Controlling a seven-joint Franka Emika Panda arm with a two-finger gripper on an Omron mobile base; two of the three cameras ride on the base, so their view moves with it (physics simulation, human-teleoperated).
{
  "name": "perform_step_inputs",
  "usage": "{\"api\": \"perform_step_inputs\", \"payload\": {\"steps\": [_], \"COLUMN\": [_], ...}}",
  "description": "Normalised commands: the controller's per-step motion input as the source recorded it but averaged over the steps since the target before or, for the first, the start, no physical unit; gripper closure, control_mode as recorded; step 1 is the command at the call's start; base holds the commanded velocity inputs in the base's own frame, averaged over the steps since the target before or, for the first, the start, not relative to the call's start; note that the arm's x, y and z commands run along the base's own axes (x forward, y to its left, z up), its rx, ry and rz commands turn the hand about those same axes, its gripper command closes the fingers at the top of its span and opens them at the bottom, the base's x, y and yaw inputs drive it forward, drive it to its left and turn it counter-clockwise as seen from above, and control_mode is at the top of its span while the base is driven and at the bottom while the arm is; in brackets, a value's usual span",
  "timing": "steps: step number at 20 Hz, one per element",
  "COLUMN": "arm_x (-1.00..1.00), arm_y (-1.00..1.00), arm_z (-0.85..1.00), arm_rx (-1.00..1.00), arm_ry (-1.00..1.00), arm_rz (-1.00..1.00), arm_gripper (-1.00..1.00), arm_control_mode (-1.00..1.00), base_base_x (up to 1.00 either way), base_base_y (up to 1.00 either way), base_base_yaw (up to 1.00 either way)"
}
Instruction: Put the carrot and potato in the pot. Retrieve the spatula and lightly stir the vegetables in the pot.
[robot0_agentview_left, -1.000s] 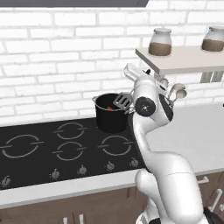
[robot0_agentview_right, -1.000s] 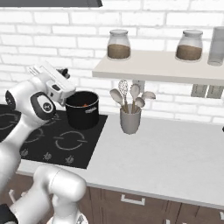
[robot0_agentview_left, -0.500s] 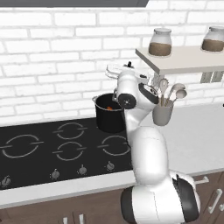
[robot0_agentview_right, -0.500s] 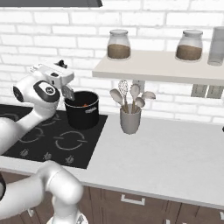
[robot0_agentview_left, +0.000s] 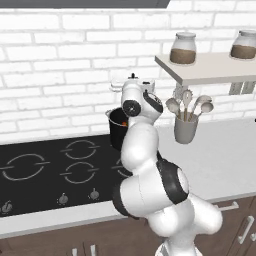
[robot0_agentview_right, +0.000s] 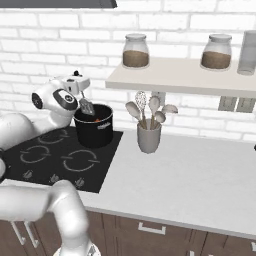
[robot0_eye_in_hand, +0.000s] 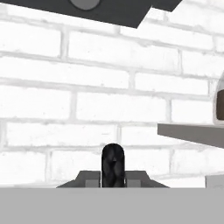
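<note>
The black pot (robot0_agentview_right: 96, 129) stands at the back right corner of the cooktop; in the left base view my arm covers much of the pot (robot0_agentview_left: 115, 131). A bit of orange carrot (robot0_agentview_right: 86, 119) shows inside it. The potato is hidden. My gripper (robot0_agentview_right: 82, 96) hangs just above the pot's left rim, shut on the spatula, whose silver slotted head (robot0_agentview_right: 87, 106) slants down over the pot's opening. In the hand view the spatula's black handle (robot0_eye_in_hand: 113, 165) stands up between my fingertips, with the brick wall behind it.
A grey utensil cup (robot0_agentview_right: 149, 138) with spoons and a whisk stands right of the pot. Above it runs a wall shelf (robot0_agentview_right: 180, 76) with jars. The black cooktop (robot0_agentview_right: 45, 156) spreads left; the grey counter (robot0_agentview_right: 200, 175) spreads right.
My arm's upper links have swung round to the left and the hand has turned. The spatula stays in my grip with its head over the pot.
</note>
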Motion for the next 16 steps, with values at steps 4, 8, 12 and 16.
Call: {"api": "perform_step_inputs", "payload": {"steps": [4, 8, 12, 16], "arm_x": [0.93, 0.76, 0.77, 0.71], "arm_y": [0.17, 0.11, 0.06, 0.06], "arm_z": [-0.37, -0.49, -0.43, -0.39], "arm_rx": [-0.07, -0.04, -0.02, 0.00], "arm_ry": [0.11, 0.12, 0.10, 0.11], "arm_rz": [0.00, 0.00, 0.00, 0.03], "arm_gripper": [1.00, 1.00, 1.00, 1.00], "arm_control_mode": [-1.00, -1.00, -1.00, -1.00], "base_base_x": [0.00, 0.00, 0.00, 0.00], "base_base_y": [0.00, 0.00, 0.00, 0.00], "base_base_yaw": [0.00, 0.00, 0.00, 0.00]}}
